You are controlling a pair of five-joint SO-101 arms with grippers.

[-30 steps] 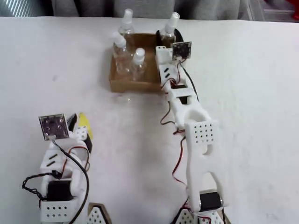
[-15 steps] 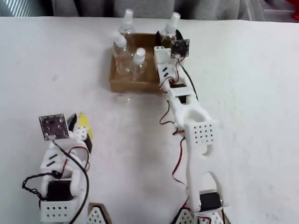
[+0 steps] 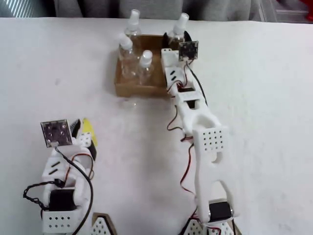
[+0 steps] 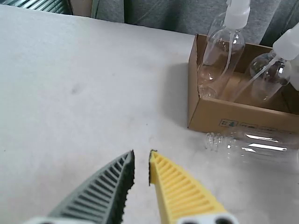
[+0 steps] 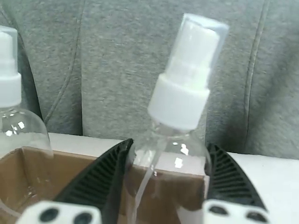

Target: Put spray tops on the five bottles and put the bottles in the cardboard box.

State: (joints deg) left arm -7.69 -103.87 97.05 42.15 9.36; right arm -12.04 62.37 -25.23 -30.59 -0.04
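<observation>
The cardboard box (image 3: 139, 89) stands at the table's far middle with three clear bottles upright in it, each with a white spray top (image 3: 145, 59). My right gripper (image 3: 175, 35) is at the box's far right corner, shut on a fourth capped bottle (image 5: 180, 100) that stands upright between the black fingers (image 5: 100, 179). A clear bottle without a top (image 4: 252, 142) lies on its side on the table, just in front of the box wall (image 4: 224, 116). My left gripper (image 4: 141, 156) rests low at the near left, its grey and yellow fingers slightly apart and holding nothing.
The white table stretches bare to the left and right of the box. The right arm (image 3: 203, 132) spans from the near edge up to the box. Grey fabric (image 5: 117, 70) hangs behind the table's far edge.
The right gripper with its bottle has shifted slightly toward the box's far right corner. The left arm has not moved.
</observation>
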